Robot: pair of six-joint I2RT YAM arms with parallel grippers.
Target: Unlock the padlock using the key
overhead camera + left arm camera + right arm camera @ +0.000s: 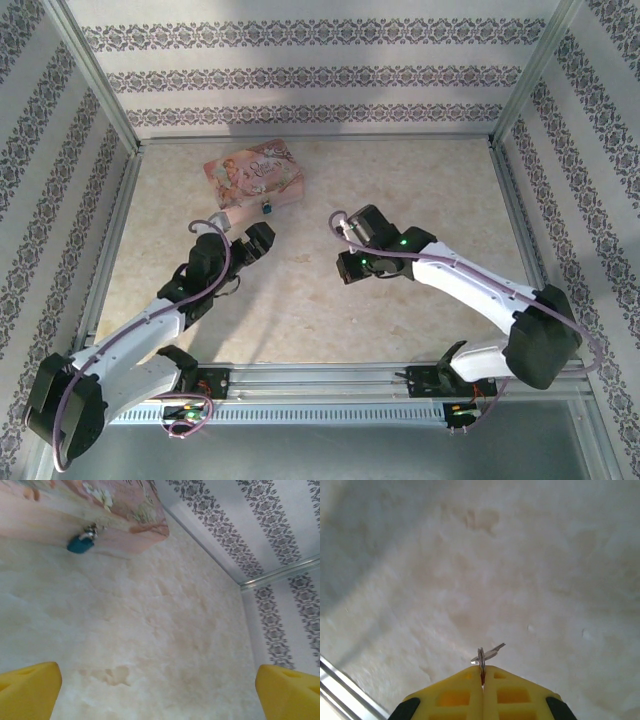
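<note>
The tiny blue padlock (81,542) hangs from the metal clasp on the flat pink box (75,505). The right gripper (482,672) pinches a thin shiny key (489,653). The left gripper (159,690) is spread wide.

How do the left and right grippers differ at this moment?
The left gripper is open wide and empty; the right gripper is shut on the key. The left gripper is close to the padlock on the pink box; the right gripper is farther away, over bare table. Both have yellow fingers.
</note>
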